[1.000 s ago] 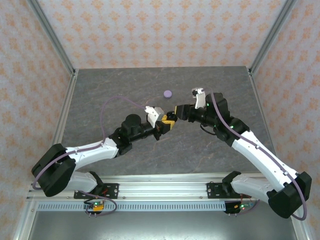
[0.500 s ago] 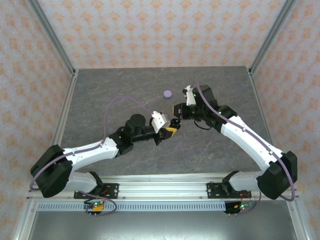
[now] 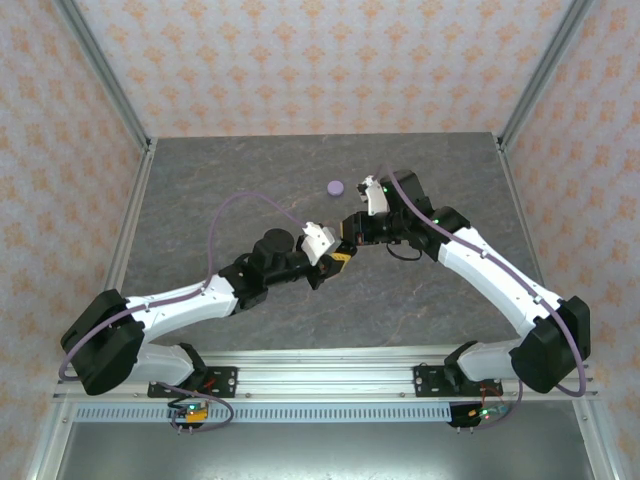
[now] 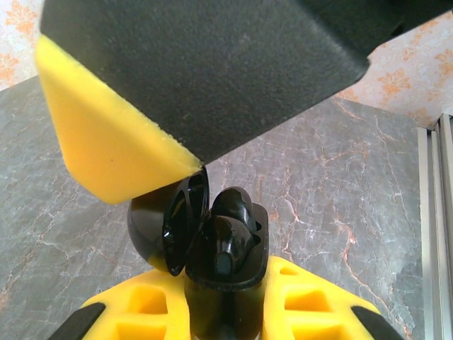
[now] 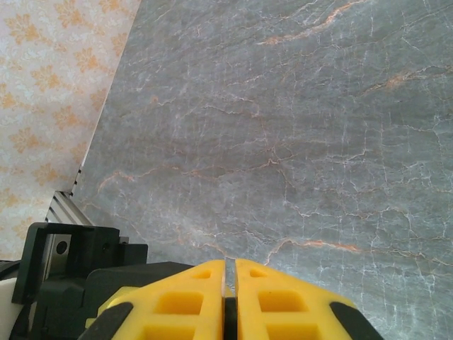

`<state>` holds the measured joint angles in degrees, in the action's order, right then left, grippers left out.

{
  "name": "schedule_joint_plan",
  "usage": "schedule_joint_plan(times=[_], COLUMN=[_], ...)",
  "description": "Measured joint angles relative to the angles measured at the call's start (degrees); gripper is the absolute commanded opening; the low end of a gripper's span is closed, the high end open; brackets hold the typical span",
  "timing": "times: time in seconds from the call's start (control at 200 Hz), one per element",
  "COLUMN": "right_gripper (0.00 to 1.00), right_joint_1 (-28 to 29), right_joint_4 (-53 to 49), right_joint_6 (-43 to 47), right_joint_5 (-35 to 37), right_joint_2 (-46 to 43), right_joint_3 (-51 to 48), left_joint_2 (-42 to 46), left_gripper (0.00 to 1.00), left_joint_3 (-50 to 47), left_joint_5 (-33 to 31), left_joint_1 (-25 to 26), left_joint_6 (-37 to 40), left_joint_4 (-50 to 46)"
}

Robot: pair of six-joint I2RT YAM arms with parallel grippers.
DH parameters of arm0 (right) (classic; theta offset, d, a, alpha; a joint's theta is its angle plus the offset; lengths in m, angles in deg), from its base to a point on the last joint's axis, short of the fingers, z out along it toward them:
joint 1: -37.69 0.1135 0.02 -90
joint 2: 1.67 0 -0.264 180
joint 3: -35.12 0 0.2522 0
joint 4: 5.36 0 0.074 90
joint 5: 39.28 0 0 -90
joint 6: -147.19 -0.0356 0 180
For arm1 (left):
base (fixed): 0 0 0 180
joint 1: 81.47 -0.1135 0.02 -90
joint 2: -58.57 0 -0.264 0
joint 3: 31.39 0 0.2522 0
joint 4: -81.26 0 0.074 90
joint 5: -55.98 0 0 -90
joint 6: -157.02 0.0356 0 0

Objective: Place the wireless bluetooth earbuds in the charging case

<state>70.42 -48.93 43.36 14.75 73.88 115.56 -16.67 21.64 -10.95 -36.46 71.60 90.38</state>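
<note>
Over the last second the right arm has swung in from the right and folded tighter. Its tool (image 5: 230,273) has closed, so the yellow pads now sit together with only a hairline between them. It hangs just above the left tool (image 4: 226,304), which has barely shifted. The lavender case (image 3: 336,186) lies where it was on the grey surface (image 3: 220,200), well apart from both arms.

The left tool is clamped on the black charging case (image 4: 212,273) and holds it off the surface. The case's lid (image 4: 177,219) is swung open to the left. The black earbuds (image 4: 230,234) sit inside the base. One yellow corner of the right tool touches the lid's upper rim.
</note>
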Motion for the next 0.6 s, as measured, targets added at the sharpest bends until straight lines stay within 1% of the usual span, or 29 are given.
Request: schedule_joint_plan(times=[0.23, 0.38, 0.536, 0.601], right_gripper=[0.12, 0.12, 0.12, 0.14], right_joint_1=[0.02, 0.35, 0.50, 0.50], right_joint_4=[-0.48, -1.88, -2.05, -2.16], right_joint_6=[0.63, 0.63, 0.61, 0.61], right_joint_5=[-0.04, -0.11, 0.76, 1.42], right_joint_2=[0.00, -0.02, -0.17, -0.37], right_joint_3=[0.00, 0.00, 0.00, 0.00], left_joint_2=[-0.02, -0.72, -1.38, -1.81], left_gripper=[0.15, 0.15, 0.15, 0.15], left_joint_3=[0.13, 0.68, 1.55, 2.14], left_joint_5=[-2.62, -4.48, -4.72, -4.85], left_joint_1=[-0.13, -1.14, -1.40, -1.42], left_joint_6=[-2.29, -3.80, -4.83, -5.35], left_joint_4=[-2.05, -3.19, -4.07, -4.31])
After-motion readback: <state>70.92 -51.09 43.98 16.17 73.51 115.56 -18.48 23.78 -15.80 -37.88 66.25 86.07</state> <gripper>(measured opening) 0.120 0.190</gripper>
